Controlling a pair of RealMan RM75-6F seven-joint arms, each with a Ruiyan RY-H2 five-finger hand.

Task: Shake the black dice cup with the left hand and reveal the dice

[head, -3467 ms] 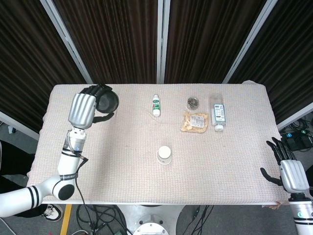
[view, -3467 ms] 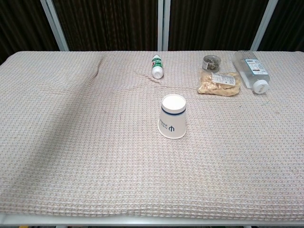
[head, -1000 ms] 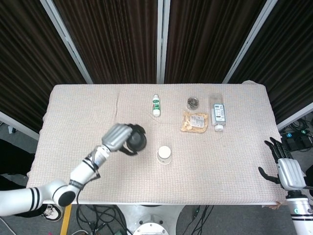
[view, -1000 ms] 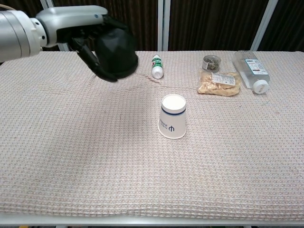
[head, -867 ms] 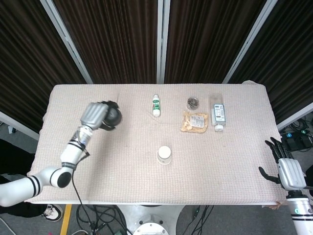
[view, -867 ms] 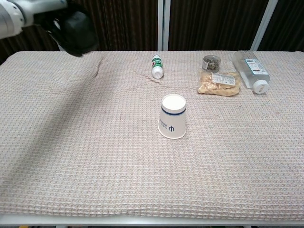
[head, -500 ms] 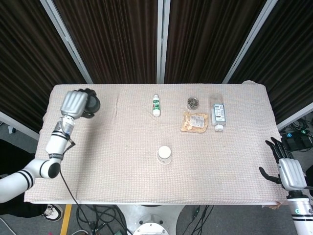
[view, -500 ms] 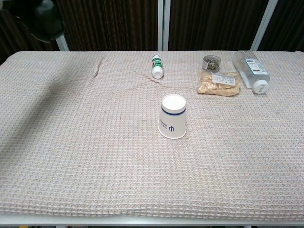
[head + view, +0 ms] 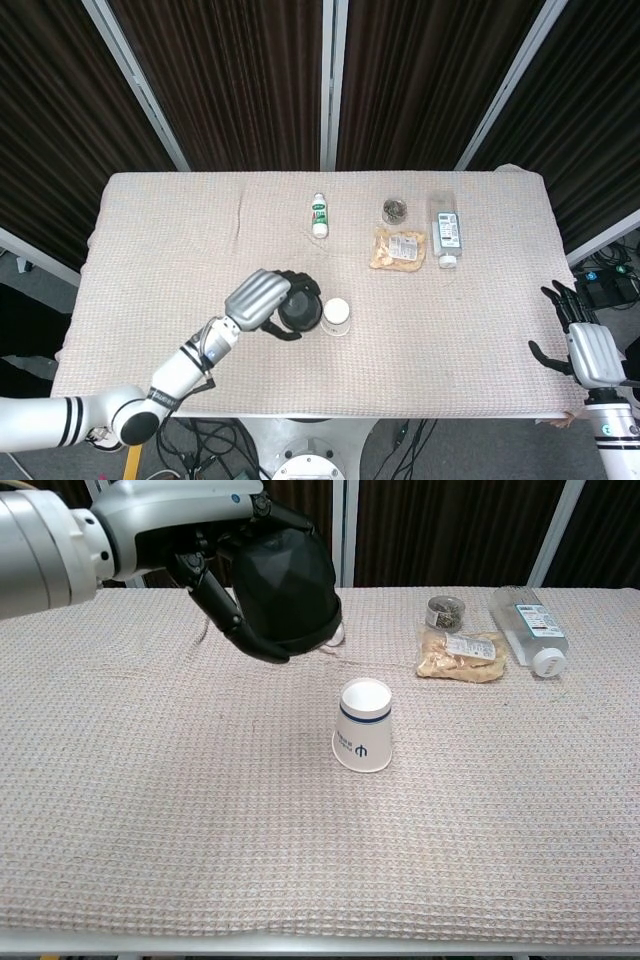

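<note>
My left hand [image 9: 258, 297] grips the black dice cup [image 9: 299, 311] and holds it in the air above the table, just left of the white paper cup [image 9: 336, 315]. In the chest view the left hand [image 9: 215, 555] wraps its fingers around the black dice cup [image 9: 288, 585], which hangs above and left of the paper cup [image 9: 364, 724]. No dice show. My right hand [image 9: 590, 352] rests past the table's right front corner with its fingers apart and nothing in it.
At the back of the table [image 9: 480, 330] lie a small white bottle [image 9: 319, 214], a little round tin [image 9: 394, 210], a snack bag [image 9: 399, 249] and a clear plastic bottle [image 9: 444, 230]. A fold wrinkles the cloth at the back left.
The left hand has swung the black cup from the far back left corner to the table's middle, beside the paper cup. The right hand has stayed still.
</note>
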